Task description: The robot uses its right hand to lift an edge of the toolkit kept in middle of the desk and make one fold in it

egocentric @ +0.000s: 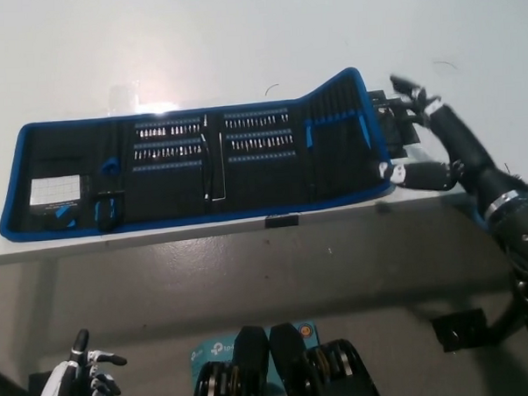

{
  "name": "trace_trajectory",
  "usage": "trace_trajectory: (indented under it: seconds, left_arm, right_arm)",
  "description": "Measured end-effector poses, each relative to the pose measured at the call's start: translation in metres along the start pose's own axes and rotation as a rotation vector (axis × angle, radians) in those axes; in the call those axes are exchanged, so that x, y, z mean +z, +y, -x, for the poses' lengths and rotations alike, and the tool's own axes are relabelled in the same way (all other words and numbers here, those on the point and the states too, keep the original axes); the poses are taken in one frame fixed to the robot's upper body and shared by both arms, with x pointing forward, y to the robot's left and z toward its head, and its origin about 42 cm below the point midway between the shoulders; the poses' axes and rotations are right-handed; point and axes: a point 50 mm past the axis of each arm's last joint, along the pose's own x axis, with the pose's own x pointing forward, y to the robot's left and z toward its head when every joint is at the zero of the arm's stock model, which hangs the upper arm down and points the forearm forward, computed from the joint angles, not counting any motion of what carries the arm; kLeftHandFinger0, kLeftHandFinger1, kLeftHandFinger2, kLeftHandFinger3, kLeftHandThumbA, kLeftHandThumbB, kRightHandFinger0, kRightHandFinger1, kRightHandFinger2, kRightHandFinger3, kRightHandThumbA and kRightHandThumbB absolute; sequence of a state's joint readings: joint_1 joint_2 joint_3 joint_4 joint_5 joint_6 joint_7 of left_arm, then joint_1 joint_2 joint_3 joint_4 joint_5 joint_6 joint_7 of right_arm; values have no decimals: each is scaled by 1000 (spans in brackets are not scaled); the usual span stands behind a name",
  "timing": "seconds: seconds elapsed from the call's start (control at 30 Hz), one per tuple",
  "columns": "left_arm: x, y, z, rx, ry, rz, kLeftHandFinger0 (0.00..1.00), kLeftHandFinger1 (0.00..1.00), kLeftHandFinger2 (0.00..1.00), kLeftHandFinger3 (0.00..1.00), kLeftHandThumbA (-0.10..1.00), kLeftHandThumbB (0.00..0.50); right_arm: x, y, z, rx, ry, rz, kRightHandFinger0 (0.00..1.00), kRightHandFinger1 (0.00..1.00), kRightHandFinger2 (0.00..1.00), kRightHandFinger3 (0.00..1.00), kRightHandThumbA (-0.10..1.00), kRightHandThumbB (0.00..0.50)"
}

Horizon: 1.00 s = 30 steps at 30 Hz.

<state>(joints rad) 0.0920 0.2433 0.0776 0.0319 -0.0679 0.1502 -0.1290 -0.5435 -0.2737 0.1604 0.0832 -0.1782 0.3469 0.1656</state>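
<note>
— Across the middle of the frame, what lies on the white table (240, 41)?

— The toolkit (193, 170), a long black roll with a blue border, spread flat and open. It runs from the left edge area almost to the right side, close to the table's near edge. Its right end rises a little toward the upper right, so that corner sits higher in the frame than the rest.

— What shows inside it?

— Rows of small bits (213, 139) in the centre panels, a thin metal rod (222, 169) standing between them, and a white card (53, 191) in the left panel. A black flap (399, 126) pokes out past the blue border at the right end.

— Where is the right hand?

— The black right hand (417, 139) is at the right of the frame, over the table just beside the toolkit's right end. Its fingers are spread apart; the upper ones reach over the black flap, a lower one points at the blue edge near the bottom right corner. It grips nothing. Whether a fingertip touches the border I cannot tell.

— And the arm?

— It comes in from the lower right, slanting up toward the toolkit.

— The other hand?

— The white left hand (83, 377) rests at the lower left, below the table, fingers loosely apart, holding nothing.

— Anything else?

— A small black tag (281, 221) sits on the table's front edge, below the toolkit.
</note>
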Motion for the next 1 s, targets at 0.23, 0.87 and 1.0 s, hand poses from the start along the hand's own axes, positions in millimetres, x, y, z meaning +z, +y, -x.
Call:
trace_trajectory:
  seconds: [0.23, 0.87, 1.0]
  left_arm:
    - [0, 0, 0, 0, -1, 1, 224, 262, 274, 414, 1000, 500]
    - [-2, -6, 1, -2, 2, 20, 210, 253, 263, 401, 1000, 500]
    - [-3, -6, 2, -3, 4, 22, 193, 238, 248, 398, 1000, 500]
  right_arm:
    - [-26, 21, -9, 15, 126, -46, 1000, 1000, 1000, 1000, 794, 478]
    - [-32, 70, -10, -105, 187, -225, 1000, 1000, 1000, 1000, 670, 432]
    - [-31, 79, -11, -129, 187, -257, 1000, 1000, 1000, 1000, 650, 426]
